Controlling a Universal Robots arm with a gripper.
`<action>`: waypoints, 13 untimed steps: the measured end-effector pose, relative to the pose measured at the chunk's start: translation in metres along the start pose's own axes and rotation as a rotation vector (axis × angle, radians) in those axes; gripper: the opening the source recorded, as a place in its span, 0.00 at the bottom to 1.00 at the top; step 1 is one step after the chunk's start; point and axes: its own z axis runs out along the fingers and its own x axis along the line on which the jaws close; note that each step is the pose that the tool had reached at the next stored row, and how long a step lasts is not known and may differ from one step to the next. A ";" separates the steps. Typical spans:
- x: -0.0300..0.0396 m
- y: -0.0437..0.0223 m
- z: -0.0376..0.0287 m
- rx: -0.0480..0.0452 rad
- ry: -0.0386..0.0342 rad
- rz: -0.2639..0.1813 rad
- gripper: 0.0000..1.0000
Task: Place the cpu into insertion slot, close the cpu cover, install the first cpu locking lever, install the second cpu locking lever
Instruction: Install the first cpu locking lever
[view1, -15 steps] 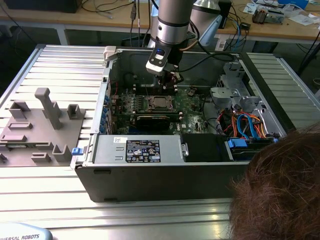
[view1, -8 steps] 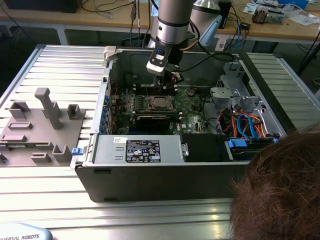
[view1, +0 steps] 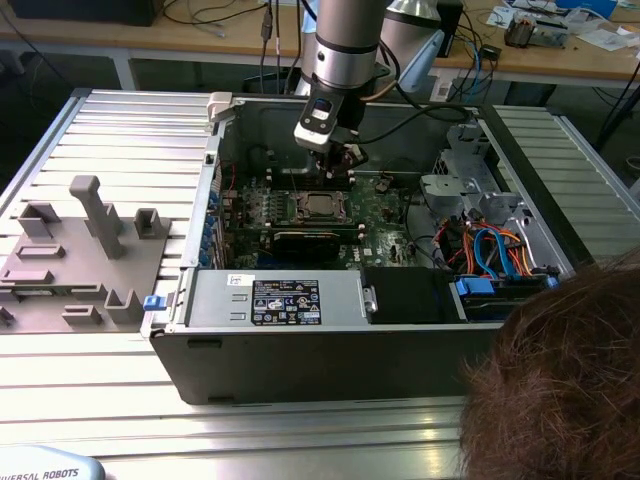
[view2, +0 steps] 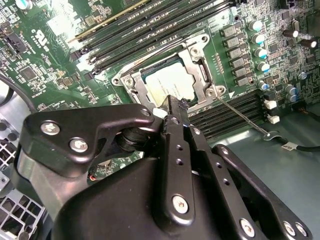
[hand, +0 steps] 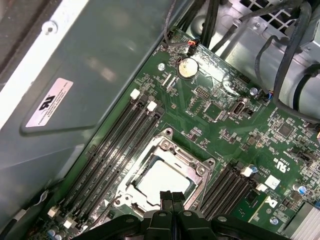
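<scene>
The cpu (view2: 167, 82) lies flat in its socket on the green board, its silver top visible in both wrist views (hand: 162, 179) and in the exterior view (view1: 320, 207). The cpu cover (view2: 201, 75), a silvery frame, lies down around it (hand: 186, 159). A thin locking lever (view2: 242, 116) sticks out from one socket corner, away from the frame. My gripper (view2: 173, 106) hangs just above the socket's edge (hand: 171, 196) with its black fingers pressed together and nothing between them. In the exterior view the gripper (view1: 338, 160) is just behind the socket.
The board sits deep inside an open computer case (view1: 190, 330) with metal walls all round. Memory slots (hand: 117, 145) flank the socket. Blue and orange cables (view1: 490, 250) fill the exterior view's right. A person's head (view1: 560, 380) is in the foreground. Grey fixtures (view1: 90, 230) stand on the table.
</scene>
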 end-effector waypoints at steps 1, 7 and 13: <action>0.0000 0.0000 0.0000 0.0000 0.0000 -0.002 0.11; 0.0000 0.0000 0.0000 0.0003 -0.0004 -0.018 0.11; 0.0000 0.0000 0.0000 0.0004 -0.0007 -0.031 0.11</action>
